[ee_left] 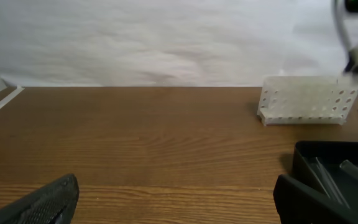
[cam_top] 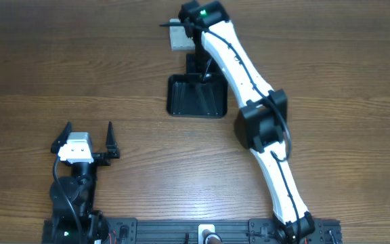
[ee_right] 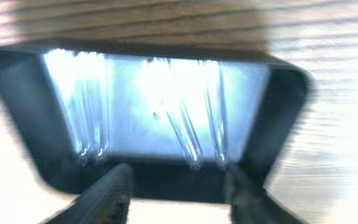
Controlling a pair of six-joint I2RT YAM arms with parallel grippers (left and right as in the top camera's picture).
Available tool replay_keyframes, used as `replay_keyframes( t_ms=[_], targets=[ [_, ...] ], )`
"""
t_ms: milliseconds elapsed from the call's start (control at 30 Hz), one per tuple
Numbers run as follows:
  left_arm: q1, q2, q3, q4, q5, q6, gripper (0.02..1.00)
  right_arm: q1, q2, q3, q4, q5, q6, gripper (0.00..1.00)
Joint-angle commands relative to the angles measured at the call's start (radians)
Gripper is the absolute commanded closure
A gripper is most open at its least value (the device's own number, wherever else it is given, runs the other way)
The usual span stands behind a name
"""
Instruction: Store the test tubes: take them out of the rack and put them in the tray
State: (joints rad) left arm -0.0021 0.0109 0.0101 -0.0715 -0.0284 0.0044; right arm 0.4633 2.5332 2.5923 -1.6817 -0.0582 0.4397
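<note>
Right arm: white shells, black joints, thin black cable, green light farthest from the base rail.
Left arm: black, white wrist block, two pointed black fingers.

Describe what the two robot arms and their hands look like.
The right arm has long white shells, black joints, a thin black cable running along it and a green light near the wrist. The left arm shows mostly black, with a white-and-grey block at the wrist. Both the left hand and right hand have two black, tapering fingers.
</note>
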Motion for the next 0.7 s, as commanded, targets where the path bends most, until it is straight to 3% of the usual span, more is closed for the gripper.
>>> replay_keyframes(
  t_ms=[33, 233, 267, 300, 533, 700],
  targets=[
    [0.006, -0.008, -0.005, -0.001, 0.013, 0.015, 0.023, -0.018, -0.154, 0.000, -0.011, 0.098, -0.011, 0.419],
    [0.006, -0.008, -0.004, -0.001, 0.013, 0.015, 0.023, -0.030, -0.262, -0.001, -0.017, 0.180, -0.044, 0.277],
    [0.006, -0.008, -0.005, -0.001, 0.013, 0.015, 0.020, -0.031, -0.278, -0.001, -0.017, 0.183, -0.066, 0.220],
    [0.006, -0.008, -0.004, -0.001, 0.013, 0.015, 0.023, -0.032, -0.294, -0.001, -0.017, 0.183, -0.086, 0.007],
    [0.006, -0.008, -0.005, -0.001, 0.013, 0.015, 0.020, -0.043, -0.412, -0.040, -0.017, 0.188, -0.173, 0.009],
    [0.006, -0.008, -0.004, -0.001, 0.013, 0.015, 0.020, -0.067, -0.578, -0.226, -0.016, 0.241, -0.175, 0.007]
  ],
)
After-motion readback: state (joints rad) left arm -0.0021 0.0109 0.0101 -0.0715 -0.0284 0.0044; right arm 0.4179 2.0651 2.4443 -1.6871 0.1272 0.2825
